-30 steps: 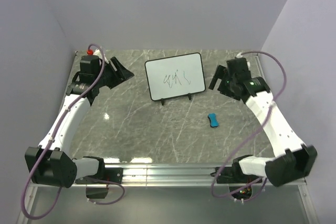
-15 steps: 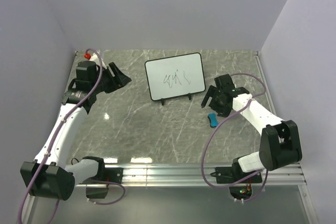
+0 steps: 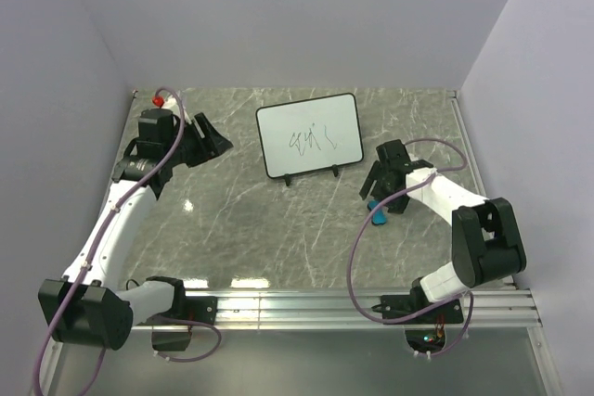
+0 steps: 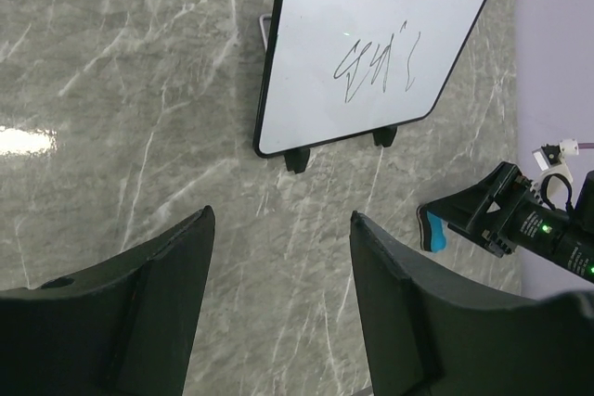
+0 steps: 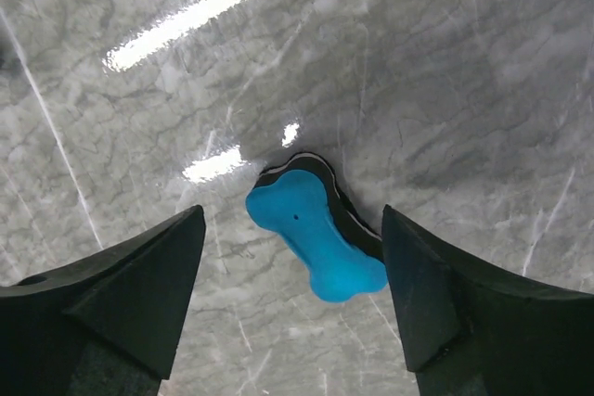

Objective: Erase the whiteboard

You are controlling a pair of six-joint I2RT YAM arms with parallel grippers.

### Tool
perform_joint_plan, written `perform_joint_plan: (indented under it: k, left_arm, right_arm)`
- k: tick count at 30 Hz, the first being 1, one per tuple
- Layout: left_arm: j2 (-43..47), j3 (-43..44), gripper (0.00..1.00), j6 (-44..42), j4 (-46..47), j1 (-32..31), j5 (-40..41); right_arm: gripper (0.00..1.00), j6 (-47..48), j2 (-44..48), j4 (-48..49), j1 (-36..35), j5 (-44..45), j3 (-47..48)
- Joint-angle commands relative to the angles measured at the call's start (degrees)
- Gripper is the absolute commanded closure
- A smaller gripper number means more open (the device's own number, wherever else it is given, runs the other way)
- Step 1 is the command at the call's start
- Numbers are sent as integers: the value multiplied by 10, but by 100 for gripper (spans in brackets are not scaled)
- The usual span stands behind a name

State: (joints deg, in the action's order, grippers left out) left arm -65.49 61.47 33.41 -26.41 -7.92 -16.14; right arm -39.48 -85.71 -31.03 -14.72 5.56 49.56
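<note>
Right fingers point(image 5: 121, 294) wide over eraser point(image 5: 316, 243), black-backed up close — left fingers point(image 4: 399, 312) wide, facing scribbled whiteboard point(image 4: 371, 6).

A blue eraser point(image 5: 316, 248) is seen lying flat on the desk point(image 5: 445, 71), in its right half. Its outline is pinched at the middle like a bone, and a black layer is shown beneath the blue top along one long side. The desk is surfaced in grey marble veined with white, and bright glints of light are reflected from it just beside the eraser. A ribbed metal rail point(image 3: 297, 303) is fixed along the near edge. A small red object point(image 3: 159, 98) is set at the far left corner. The desk is enclosed by pale lilac walls point(image 3: 297, 16).
</note>
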Motion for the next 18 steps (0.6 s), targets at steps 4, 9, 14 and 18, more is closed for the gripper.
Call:
perform_joint_plan:
  k: [4,9,14,18]
  left_arm:
    - [26,-14,35,-7,2,-2,11]
    - [36,-26,35,0,6,-2,14]
    - [48,-44,35,16,18,-2,11]
    - [57,-58,35,27,27,-2,12]
  right_arm:
    - [21,22,-15,23,2,12,-20]
    - [24,41,-15,32,0,9,-41]
    - [27,63,-6,27,0,17,-46]
    - [32,81,1,15,-5,30,-42]
